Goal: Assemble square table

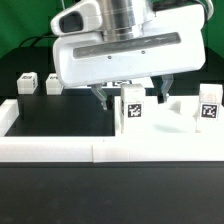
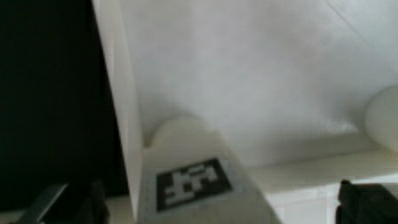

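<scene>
The white square tabletop point(image 1: 178, 120) lies at the exterior view's right, against the front border wall. A white leg with a black-and-white tag point(image 1: 131, 110) stands upright at its left edge. A second tagged leg point(image 1: 209, 108) stands at its far right. My gripper point(image 1: 130, 96) hangs directly over the first leg, open, with one finger on each side and gaps showing. In the wrist view the tagged leg point(image 2: 192, 183) sits between my dark fingertips point(image 2: 43, 205) on the tabletop point(image 2: 267, 80). The gripper point(image 2: 205, 205) holds nothing.
Two more small white tagged legs point(image 1: 27, 82) point(image 1: 53, 85) stand on the black table at the back left. The low white border wall point(image 1: 90, 150) runs along the front and up the left side. A rounded white shape point(image 2: 381, 115) shows at the wrist view's edge.
</scene>
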Robot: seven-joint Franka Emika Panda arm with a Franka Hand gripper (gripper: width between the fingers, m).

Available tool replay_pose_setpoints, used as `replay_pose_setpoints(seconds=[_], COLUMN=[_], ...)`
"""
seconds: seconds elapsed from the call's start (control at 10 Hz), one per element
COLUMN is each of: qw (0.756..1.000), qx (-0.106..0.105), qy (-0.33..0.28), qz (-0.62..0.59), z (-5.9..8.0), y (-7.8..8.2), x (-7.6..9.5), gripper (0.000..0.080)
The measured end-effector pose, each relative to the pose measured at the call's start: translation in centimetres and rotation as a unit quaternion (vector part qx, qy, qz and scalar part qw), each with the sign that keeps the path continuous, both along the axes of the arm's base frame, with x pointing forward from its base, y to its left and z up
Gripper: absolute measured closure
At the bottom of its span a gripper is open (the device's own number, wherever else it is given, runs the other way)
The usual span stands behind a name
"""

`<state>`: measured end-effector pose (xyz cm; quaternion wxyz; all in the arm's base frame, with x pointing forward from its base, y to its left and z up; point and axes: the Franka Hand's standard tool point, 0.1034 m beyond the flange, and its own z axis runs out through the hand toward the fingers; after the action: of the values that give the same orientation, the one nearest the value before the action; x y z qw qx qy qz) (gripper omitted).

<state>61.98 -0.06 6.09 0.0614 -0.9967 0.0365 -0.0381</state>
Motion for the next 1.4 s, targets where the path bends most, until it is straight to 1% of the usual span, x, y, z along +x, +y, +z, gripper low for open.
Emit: replay_pose_setpoints(seconds=[0.1, 0.2, 0.3, 0.4, 0.6, 0.7, 0.8, 0.9, 1.0, 1.1, 1.2, 1.3, 1.4], qw=[1.000, 0.999, 0.998, 0.991, 0.982, 0.961, 0.936, 0.903, 0.857, 0.794, 0.724, 0.674, 0.656], qx=[0.005, 0.005, 0.008, 0.012, 0.017, 0.026, 0.031, 0.037, 0.044, 0.059, 0.079, 0.093, 0.094], qy=[0.014, 0.013, 0.017, 0.025, 0.032, 0.042, 0.049, 0.057, 0.075, 0.092, 0.108, 0.119, 0.121], qz=[-0.026, -0.029, -0.066, -0.128, -0.185, -0.271, -0.347, -0.425, -0.507, -0.599, -0.677, -0.723, -0.739], z=[-0.19, -0.15, -0.20, -0.20, -0.22, -0.24, -0.34, -0.38, -0.40, -0.44, -0.51, -0.54, -0.54], y=[0.07, 0.00, 0.02, -0.02, 0.03, 0.13, 0.23, 0.39, 0.58, 0.63, 0.62, 0.42, 0.46], x=[-0.47, -0.36, -0.36, -0.37, -0.38, -0.35, -0.23, -0.16, 0.04, 0.18, 0.28, 0.31, 0.33], gripper=[0.0177, 0.0352, 0.0352, 0.0516, 0.0515, 0.0515, 0.0515, 0.0515, 0.0515, 0.0515, 0.0515, 0.0515, 0.0515])
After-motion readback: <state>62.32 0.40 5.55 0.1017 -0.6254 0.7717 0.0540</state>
